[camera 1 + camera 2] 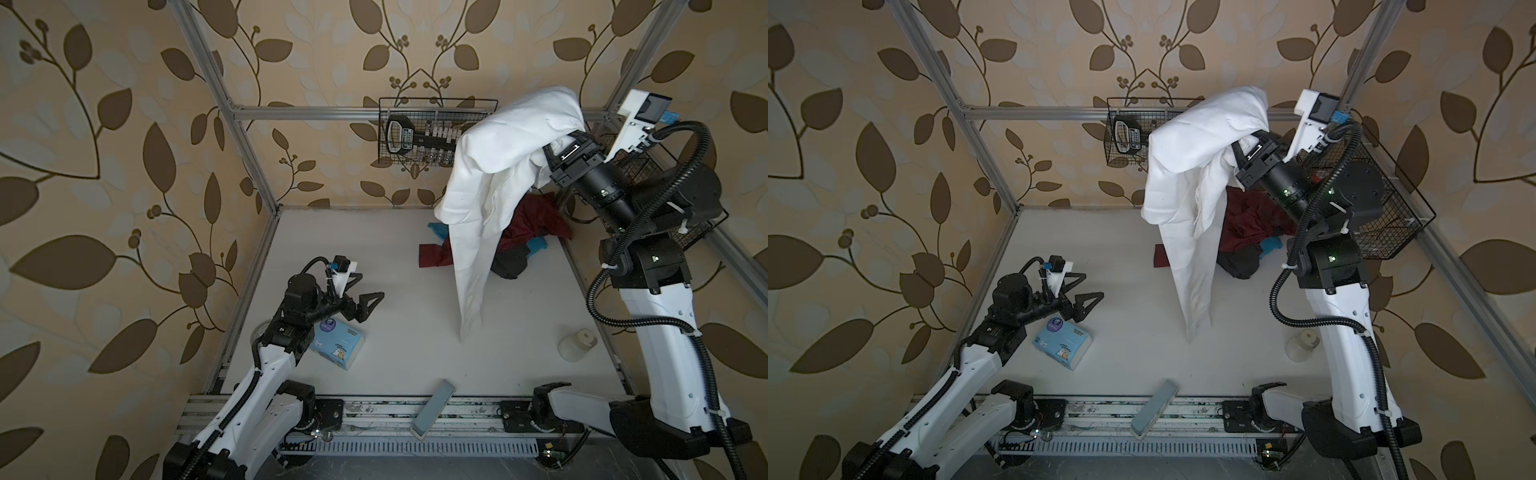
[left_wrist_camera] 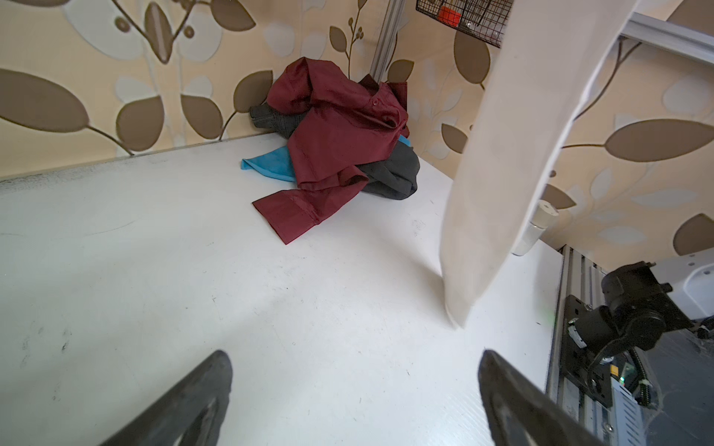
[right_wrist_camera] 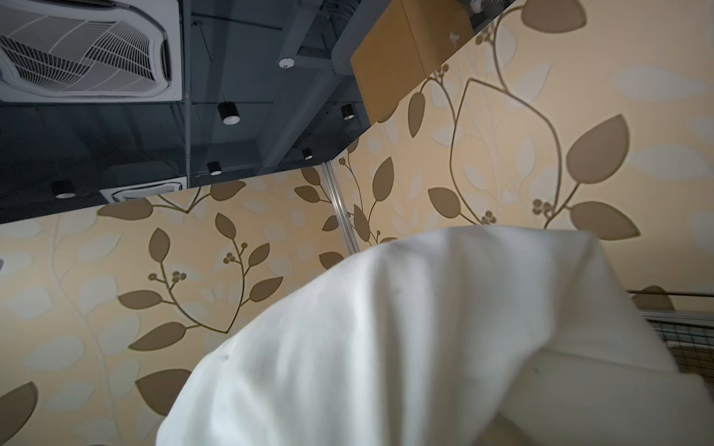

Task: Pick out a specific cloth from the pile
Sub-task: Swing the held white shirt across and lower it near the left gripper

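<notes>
**White shirt held aloft above the pile, in the right arm's grasp.**
The right gripper (image 1: pixel 556 144), high at the rear right corner, has its fingers closed on the white shirt (image 1: pixel 494 166), with the tips buried in fabric. One long part of the shirt hangs down towards the table (image 1: pixel 374 249); contact cannot be confirmed. The pile (image 2: pixel 340 135) lies in the corner beneath the shirt. The left gripper (image 1: pixel 365 289) sits low over the table with its fingers spread, holding nothing.

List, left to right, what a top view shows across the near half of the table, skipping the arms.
In a top view: tissue pack → grey-blue block at the near edge → white shirt's hanging end → white jar.
</notes>
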Controlling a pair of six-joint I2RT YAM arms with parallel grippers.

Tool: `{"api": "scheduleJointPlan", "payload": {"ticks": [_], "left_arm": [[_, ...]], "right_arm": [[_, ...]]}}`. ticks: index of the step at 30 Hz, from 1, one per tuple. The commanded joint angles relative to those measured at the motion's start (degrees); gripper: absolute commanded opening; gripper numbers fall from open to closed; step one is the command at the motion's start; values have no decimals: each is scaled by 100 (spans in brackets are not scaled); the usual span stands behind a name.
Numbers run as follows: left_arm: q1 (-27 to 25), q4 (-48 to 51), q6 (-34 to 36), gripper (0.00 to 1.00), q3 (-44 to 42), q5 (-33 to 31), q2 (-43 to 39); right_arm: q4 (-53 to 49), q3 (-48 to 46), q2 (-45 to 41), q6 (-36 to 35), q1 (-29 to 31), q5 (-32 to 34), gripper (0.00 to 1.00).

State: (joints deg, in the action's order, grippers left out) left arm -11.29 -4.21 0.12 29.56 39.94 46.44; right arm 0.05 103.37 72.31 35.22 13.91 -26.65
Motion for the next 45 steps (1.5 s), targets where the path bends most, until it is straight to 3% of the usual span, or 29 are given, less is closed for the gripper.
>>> {"api": "scheduleJointPlan", "payload": {"ticks": [1, 7, 15, 18, 26, 31, 35, 43, 45], "left_arm": [[-40, -89, 160, 99, -60, -48, -106], [-40, -89, 181, 99, -82, -66, -108], [-40, -158, 183, 99, -100, -27, -113], [-49, -186, 192, 99, -86, 22, -75], [-53, -86, 291, 99, -13, 7, 36], [-49, 5, 333, 99, 33, -11, 76], [-50, 23, 337, 99, 33, -22, 59], [-49, 34, 346, 99, 34, -30, 36], [-49, 47, 351, 99, 34, -39, 39]], "right_arm": [[-179, 355, 238, -790, 751, 224, 0], [-596, 1160, 1357, -1478, 1670, 466, 0], [-736, 3673, 3632, -1620, 1883, -186, 0], [-302, 4065, 4212, -1714, 1865, -159, 0], [1034, 3997, 5246, -1239, 1834, -622, 0], [1024, 3774, 5819, -809, 1838, -1057, 0], [805, 2736, 5778, -896, 1839, -1263, 0], [278, 617, 5153, -1375, 1659, -817, 0], [65, 293, 5057, -1528, 1667, -733, 12]]}}
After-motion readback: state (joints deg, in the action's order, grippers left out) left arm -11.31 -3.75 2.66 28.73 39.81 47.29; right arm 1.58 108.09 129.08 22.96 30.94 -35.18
